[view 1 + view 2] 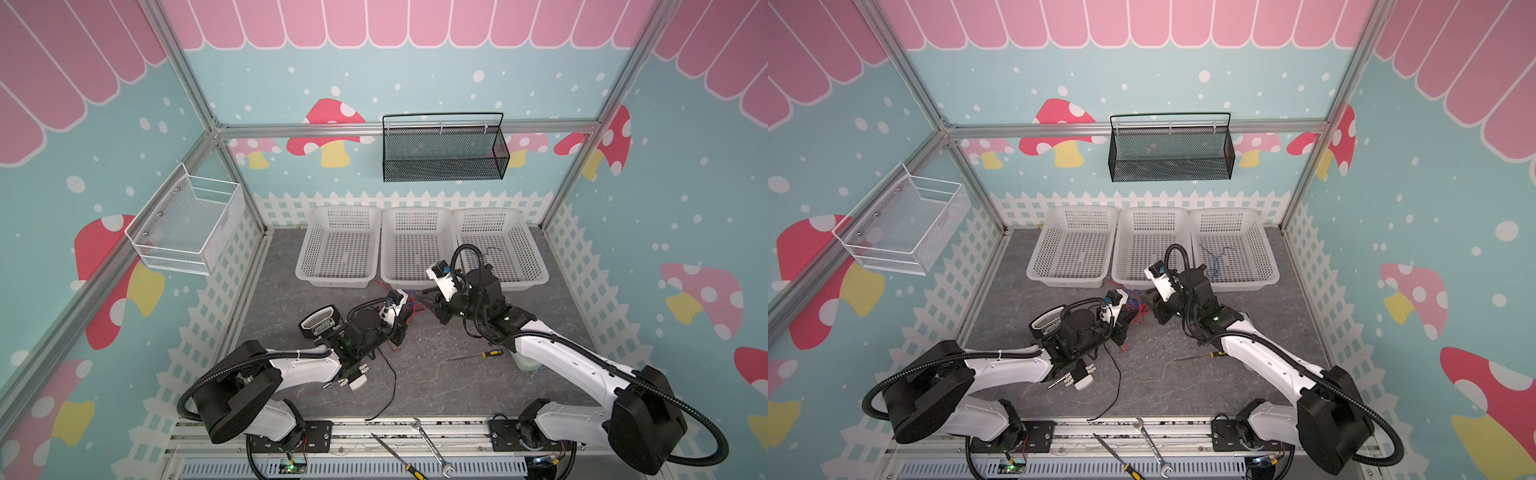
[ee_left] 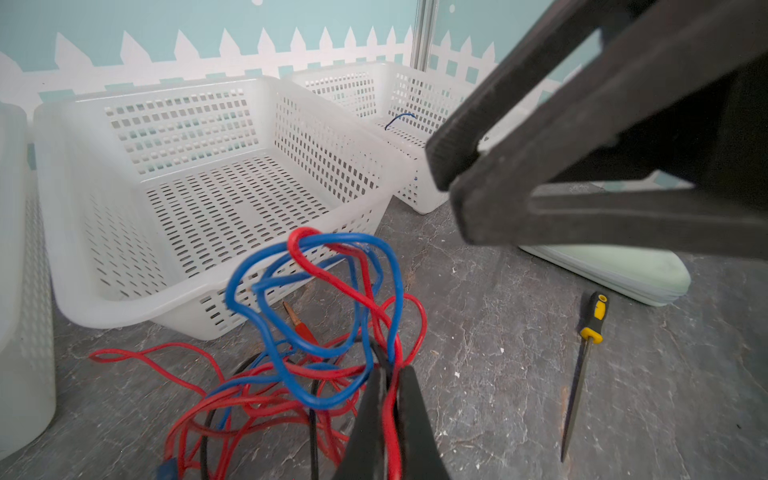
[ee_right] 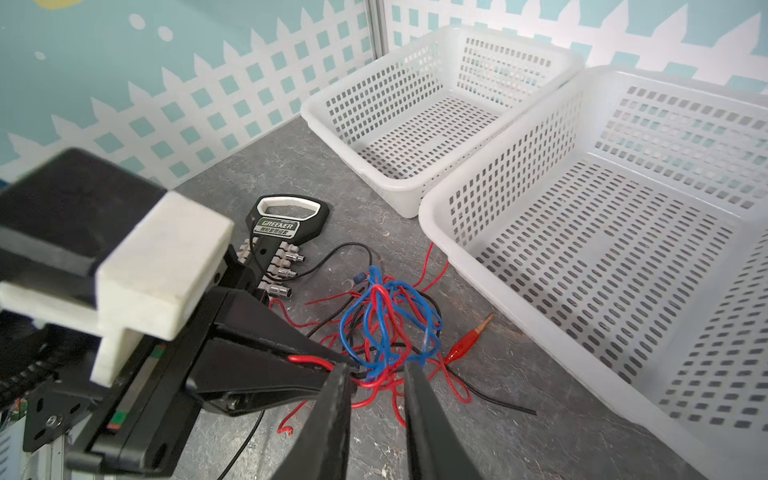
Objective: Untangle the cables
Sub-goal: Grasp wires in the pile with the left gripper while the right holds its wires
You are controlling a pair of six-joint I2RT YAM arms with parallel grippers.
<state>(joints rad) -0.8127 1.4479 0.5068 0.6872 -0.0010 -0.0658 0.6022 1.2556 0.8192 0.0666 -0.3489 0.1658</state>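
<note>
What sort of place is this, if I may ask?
Probably a staged robot test cell: silver aluminium frame holding mushroom-print wall panels, two white-and-black robot arms mounted on a front rail, three white perforated plastic baskets.

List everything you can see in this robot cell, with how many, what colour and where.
plastic baskets: three, white, along the table's back
cables: one tangle, red, blue and black, on the table before the middle basket
loose cable: one, blue, in the right-hand basket
mesh basket: one, black, hung above the plastic baskets
wire basket: one, white, hung on the left side
screwdrivers: two, yellow-black, one on the table, one on the front rail
wrench: one, silver, front rail
socket holder: one, black, on the table left of the tangle
flat item: one, pale green, on the table's right side
left gripper: one, black, shut on the cables
right gripper: one, black, slightly open, empty, beside the tangle
</note>
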